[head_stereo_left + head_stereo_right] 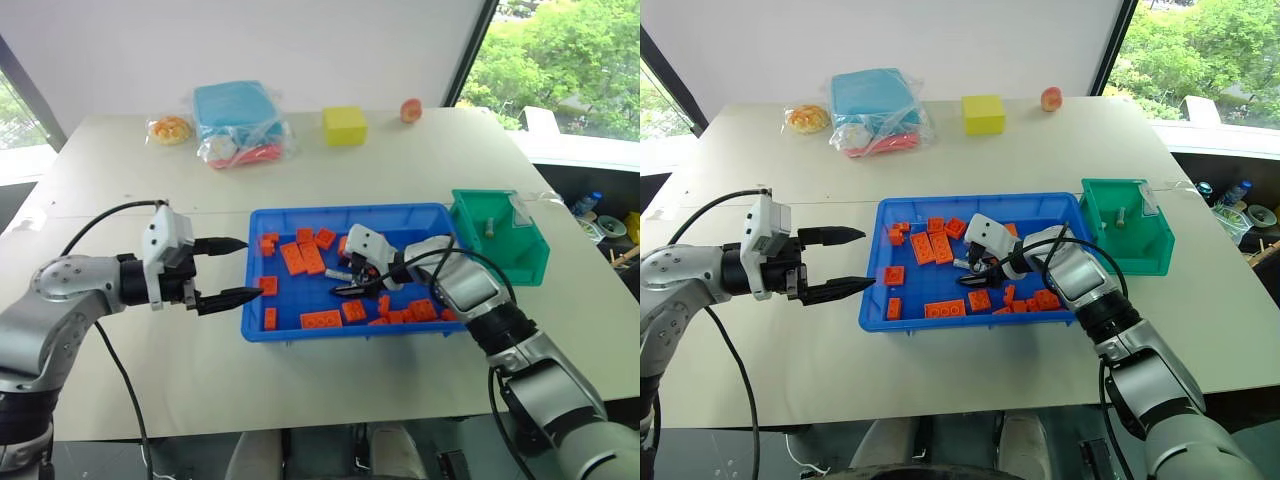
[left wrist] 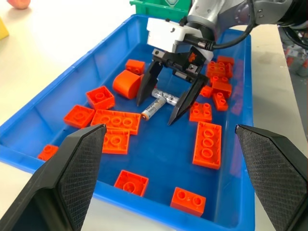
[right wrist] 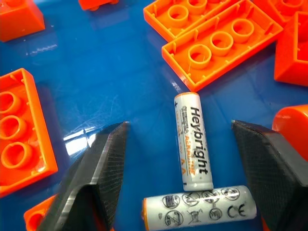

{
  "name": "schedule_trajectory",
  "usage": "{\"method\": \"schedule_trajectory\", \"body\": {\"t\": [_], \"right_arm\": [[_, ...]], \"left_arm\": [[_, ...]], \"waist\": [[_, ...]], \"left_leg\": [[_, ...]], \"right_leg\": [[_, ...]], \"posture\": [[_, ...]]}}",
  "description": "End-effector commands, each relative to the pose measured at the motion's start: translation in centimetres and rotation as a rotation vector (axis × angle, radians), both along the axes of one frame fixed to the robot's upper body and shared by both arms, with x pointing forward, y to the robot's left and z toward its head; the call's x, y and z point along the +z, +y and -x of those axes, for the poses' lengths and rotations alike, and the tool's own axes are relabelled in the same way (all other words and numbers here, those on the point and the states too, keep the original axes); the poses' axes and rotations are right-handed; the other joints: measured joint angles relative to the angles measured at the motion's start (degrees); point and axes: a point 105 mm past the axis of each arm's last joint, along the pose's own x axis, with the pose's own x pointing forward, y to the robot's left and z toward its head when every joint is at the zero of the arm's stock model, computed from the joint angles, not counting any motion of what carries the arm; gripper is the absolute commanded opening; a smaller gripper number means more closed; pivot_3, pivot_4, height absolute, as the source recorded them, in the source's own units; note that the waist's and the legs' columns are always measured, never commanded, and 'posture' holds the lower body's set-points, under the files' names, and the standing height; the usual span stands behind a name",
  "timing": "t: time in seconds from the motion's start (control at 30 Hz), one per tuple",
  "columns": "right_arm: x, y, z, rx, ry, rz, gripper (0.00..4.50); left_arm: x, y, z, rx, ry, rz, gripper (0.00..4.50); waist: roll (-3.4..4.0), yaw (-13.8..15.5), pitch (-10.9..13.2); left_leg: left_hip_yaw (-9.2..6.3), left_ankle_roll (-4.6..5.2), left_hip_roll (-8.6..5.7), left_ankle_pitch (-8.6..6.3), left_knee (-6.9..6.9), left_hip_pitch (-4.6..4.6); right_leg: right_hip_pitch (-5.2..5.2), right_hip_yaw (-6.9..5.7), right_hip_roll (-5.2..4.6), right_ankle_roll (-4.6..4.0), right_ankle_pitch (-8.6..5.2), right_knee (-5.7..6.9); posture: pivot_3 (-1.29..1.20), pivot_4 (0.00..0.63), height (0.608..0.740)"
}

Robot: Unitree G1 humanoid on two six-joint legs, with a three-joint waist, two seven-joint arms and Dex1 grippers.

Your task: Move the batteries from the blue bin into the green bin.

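Two silver-grey batteries [image 3: 193,142] lie touching on the floor of the blue bin [image 1: 345,211], among several orange bricks [image 1: 298,258]. My right gripper [image 2: 155,113] reaches down into the bin, open, with one finger on each side of the batteries and touching neither. In the left eye view the batteries [image 1: 338,273] show just beside its fingers. My left gripper [image 1: 250,268] hovers open and empty just outside the bin's left rim, pointing at it. The green bin [image 1: 520,260] stands against the blue bin's right end, with one battery [image 1: 490,225] inside.
At the back of the table stand a yellow cube [image 1: 344,126], a light-blue bagged box [image 1: 238,122], a bagged orange item [image 1: 170,129] and a small peach-coloured fruit [image 1: 411,110]. Bare tabletop lies in front of and left of the blue bin.
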Motion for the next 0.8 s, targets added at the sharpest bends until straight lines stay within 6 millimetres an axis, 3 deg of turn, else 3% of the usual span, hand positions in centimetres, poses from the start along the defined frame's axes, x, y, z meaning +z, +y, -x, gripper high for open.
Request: {"method": "schedule_trajectory", "body": {"t": [0.03,0.13,0.27,0.33,0.4,0.53,0.63,0.7,0.77,0.8], "right_arm": [[0.8,0.7,0.2,0.018,-0.004,-0.032,1.66],[2.3,1.2,0.2,-0.008,-0.019,-0.098,0.17],[6.2,0.5,-0.7,-0.133,-0.062,-0.252,0.17],[8.6,-1.7,-1.4,-0.256,-0.1,-0.323,0.17],[10.5,-5.2,-2.0,-0.409,-0.135,-0.369,0.17],[11.1,-15.6,-1.8,-0.766,-0.231,-0.279,0.17],[10.9,-21.1,-0.9,-0.955,-0.282,-0.212,0.17],[10.4,-23.0,-0.5,-1.053,-0.286,-0.208,0.17],[10.0,-23.0,-0.3,-1.068,-0.263,-0.233,0.17],[9.6,-22.7,-0.3,-1.055,-0.249,-0.246,0.62]], "left_arm": [[1.1,0.1,0.2,-0.002,-0.046,-0.01,4.5],[1.1,0.0,0.1,-0.01,-0.043,-0.009,4.5],[1.1,-0.1,-0.2,-0.019,-0.042,-0.01,4.5],[1.1,-0.2,-0.3,-0.022,-0.042,-0.009,4.5],[1.1,-0.2,-0.3,-0.029,-0.042,-0.009,4.5],[1.0,-0.4,-0.5,-0.044,-0.037,-0.009,4.5],[0.9,-0.5,-0.8,-0.055,-0.038,-0.006,4.5],[0.9,-0.7,-1.1,-0.065,-0.041,-0.003,4.5],[0.9,-0.8,-1.3,-0.074,-0.044,-0.001,4.5],[1.0,-0.9,-1.4,-0.079,-0.046,0.001,4.5]], "waist": [[0.0,0.0,0.0],[0.0,-0.02,0.0],[-0.01,0.12,0.0],[0.02,0.2,0.02],[0.04,0.26,0.03],[0.01,1.1,0.01],[-0.06,1.62,-0.04],[-0.05,1.38,-0.04],[0.03,0.85,-0.02],[0.04,0.53,-0.02]], "left_leg": [[0.0,0.0,0.0,0.0,0.0,0.0],[0.0,0.0,0.0,0.0,0.0,-0.01],[0.01,0.0,-0.01,0.01,0.01,-0.06],[-0.01,0.0,-0.02,0.0,0.03,-0.07],[-0.02,-0.02,-0.03,-0.01,0.04,-0.05],[0.0,-0.05,-0.06,-0.04,0.03,-0.09],[0.1,-0.02,-0.06,-0.06,0.02,-0.09],[0.21,-0.04,-0.04,-0.07,0.02,-0.1],[0.36,0.0,0.05,-0.05,-0.02,-0.02],[0.4,0.02,0.08,-0.03,-0.04,0.0]], "right_leg": [[0.0,0.0,0.0,0.0,0.0,0.0],[0.02,0.0,0.0,-0.01,0.01,0.03],[0.03,0.0,-0.03,-0.05,0.05,0.14],[0.02,0.0,-0.03,-0.07,0.06,0.16],[-0.03,0.0,-0.04,-0.07,0.05,0.11],[-0.09,-0.01,-0.04,-0.14,0.01,-0.09],[-0.08,0.0,-0.05,-0.22,-0.04,-0.19],[0.1,0.0,-0.06,-0.2,-0.03,-0.2],[0.04,-0.02,-0.04,-0.21,0.01,-0.19],[0.01,-0.02,-0.04,-0.23,0.09,-0.18]], "posture": [[0.0,0.15,0.704],[0.0,0.15,0.704],[0.0,0.15,0.704],[0.0,0.15,0.704],[0.0,0.15,0.704],[0.0,0.15,0.704],[0.0,0.15,0.704],[0.0,0.15,0.704],[0.0,0.15,0.704],[0.0,0.15,0.704]]}}
